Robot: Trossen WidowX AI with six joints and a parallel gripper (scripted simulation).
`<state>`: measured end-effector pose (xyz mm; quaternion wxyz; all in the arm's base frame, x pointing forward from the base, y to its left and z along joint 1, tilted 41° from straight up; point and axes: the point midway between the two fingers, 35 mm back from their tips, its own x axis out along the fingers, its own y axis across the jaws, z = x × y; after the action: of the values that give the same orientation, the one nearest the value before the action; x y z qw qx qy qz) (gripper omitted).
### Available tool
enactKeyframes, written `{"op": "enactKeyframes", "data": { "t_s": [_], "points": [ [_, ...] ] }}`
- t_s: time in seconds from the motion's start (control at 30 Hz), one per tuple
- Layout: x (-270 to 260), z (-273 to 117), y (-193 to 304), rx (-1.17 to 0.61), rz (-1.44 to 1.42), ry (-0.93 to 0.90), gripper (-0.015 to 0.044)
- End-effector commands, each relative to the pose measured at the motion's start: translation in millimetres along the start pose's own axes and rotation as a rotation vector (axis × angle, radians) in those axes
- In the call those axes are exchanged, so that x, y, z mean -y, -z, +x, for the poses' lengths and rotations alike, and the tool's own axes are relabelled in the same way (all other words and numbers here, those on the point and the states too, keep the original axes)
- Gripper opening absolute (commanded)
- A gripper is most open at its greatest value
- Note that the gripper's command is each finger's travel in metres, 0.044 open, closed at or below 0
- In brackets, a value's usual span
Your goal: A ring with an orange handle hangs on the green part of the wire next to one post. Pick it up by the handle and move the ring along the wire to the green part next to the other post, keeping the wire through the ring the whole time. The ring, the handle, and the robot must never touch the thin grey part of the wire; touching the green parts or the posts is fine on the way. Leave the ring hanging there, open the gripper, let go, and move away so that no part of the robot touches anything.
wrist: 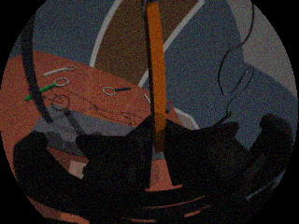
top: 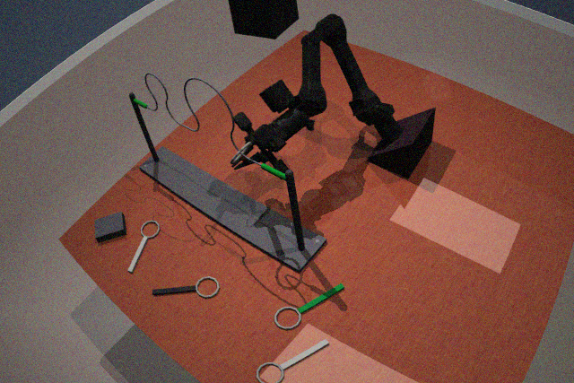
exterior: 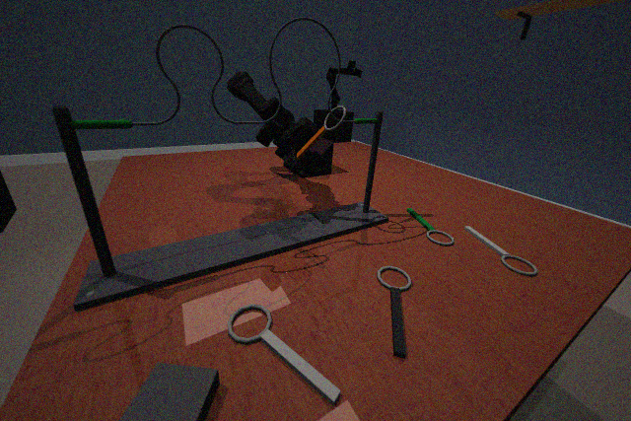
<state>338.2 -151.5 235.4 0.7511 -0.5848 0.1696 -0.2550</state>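
Note:
The pale ring (top: 241,152) (exterior: 334,117) is around the thin grey wire (top: 215,86) (exterior: 306,19), low on the bend beside the near green part (top: 273,170) (exterior: 365,120). It shows almost edge-on in the top view. Whether it touches the wire is not clear. Its orange handle (exterior: 312,140) (wrist: 158,75) slants down from the ring in the exterior view. My gripper (top: 237,165) (exterior: 299,153) (wrist: 153,118) is shut on the handle's far end. The top view hides the handle. The other green part (top: 140,103) (exterior: 102,123) is by the far post (top: 144,130) (exterior: 86,192).
The near post (top: 295,212) (exterior: 373,162) stands close to my fingers, on the grey base (top: 185,186) (exterior: 203,255). Beyond the base lie a green-handled ring (top: 322,298) (exterior: 420,220), a dark-handled ring (top: 173,291) (exterior: 397,324), white-handled rings and a grey block (top: 109,226) (exterior: 173,390).

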Motion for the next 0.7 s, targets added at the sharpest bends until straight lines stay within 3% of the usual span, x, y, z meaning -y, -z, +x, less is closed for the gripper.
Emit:
{"op": "enactKeyframes", "data": {
  "t_s": [0.0,0.67],
  "points": [
    [-15,-3,-1,-0.011,0.081,-0.037,-0.0150],
    [-77,-19,-19,-0.055,0.425,-0.193,-0.0150]
  ]
}}
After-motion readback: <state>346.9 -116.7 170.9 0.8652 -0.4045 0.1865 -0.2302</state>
